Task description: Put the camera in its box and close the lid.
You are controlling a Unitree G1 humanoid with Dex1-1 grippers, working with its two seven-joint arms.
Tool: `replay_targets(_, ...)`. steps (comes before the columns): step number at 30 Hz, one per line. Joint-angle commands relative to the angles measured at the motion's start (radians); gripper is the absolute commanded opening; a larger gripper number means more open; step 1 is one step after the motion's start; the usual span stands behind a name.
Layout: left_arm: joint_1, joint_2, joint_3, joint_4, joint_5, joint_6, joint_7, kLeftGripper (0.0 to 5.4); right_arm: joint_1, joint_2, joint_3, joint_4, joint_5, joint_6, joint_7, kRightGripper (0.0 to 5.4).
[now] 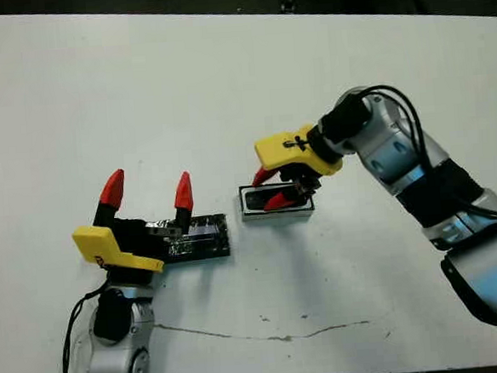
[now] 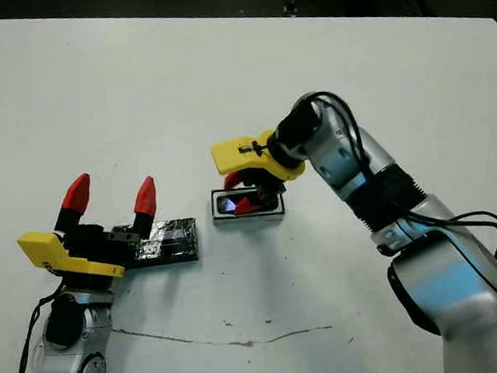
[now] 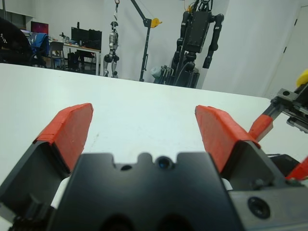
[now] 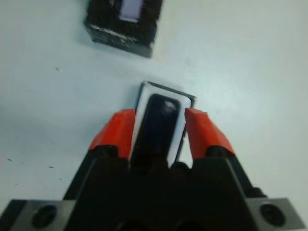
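Observation:
The box, a small white tray with a dark rim, lies at the table's middle. The black camera lies inside it, a bluish mark at its left end. My right gripper reaches down over the box. Its red fingers stand open either side of the camera, with white strips of tray showing between them and it. The glossy black lid lies flat left of the box, its pale stripe showing. My left gripper hovers open over the lid's left end, holding nothing.
A thin dark crack line runs across the table near its front edge. Beyond the table's far edge, the left wrist view shows standing humanoid robots and desks with monitors. Black cables loop off my right forearm.

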Motion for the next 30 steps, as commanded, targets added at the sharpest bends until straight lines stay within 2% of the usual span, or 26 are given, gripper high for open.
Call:
replay_targets(1,0.018,0.003,-0.001,0.008,-0.002,-0.006,-0.004,5.4,-0.038,-0.053,-0.03,-0.054,-0.009,0.031,0.005,3.39)
replay_targets(6,0.019,0.001,-0.002,0.007,0.001,-0.003,0.002,5.4,-0.05,-0.094,-0.101,-0.094,0.043,0.041,0.009,4.13)
replay_targets(10,0.017,0.002,-0.002,0.012,-0.003,-0.007,-0.003,5.4,-0.076,-0.131,-0.156,-0.118,0.082,0.09,0.013,4.7)
replay_targets(15,0.017,0.005,0.0,0.009,-0.005,0.0,-0.003,5.4,-0.094,-0.193,-0.277,-0.154,0.168,0.047,0.004,5.38)
replay_targets(18,0.016,0.006,0.002,0.012,-0.003,-0.003,-0.002,5.4,-0.075,-0.215,-0.373,-0.145,0.256,0.081,-0.013,5.38)
replay_targets(20,0.015,0.008,0.004,0.013,-0.002,-0.005,-0.003,5.4,-0.023,-0.23,-0.447,-0.182,0.301,0.139,-0.082,5.38)
replay_targets(22,0.014,0.006,0.004,0.013,-0.001,-0.006,0.0,5.4,0.071,-0.231,-0.531,-0.273,0.323,0.2,-0.208,5.38)
replay_targets(26,0.011,0.007,0.001,0.014,-0.003,-0.005,-0.005,5.4,0.278,-0.188,-0.641,-0.416,0.359,0.223,-0.419,5.24)
replay_targets(28,0.01,0.007,0.0,0.017,-0.003,-0.006,-0.005,5.4,0.386,-0.148,-0.66,-0.469,0.364,0.196,-0.511,5.11)
replay_targets(30,0.009,0.008,0.0,0.018,-0.004,-0.006,-0.006,5.4,0.484,-0.105,-0.654,-0.503,0.349,0.126,-0.59,4.77)
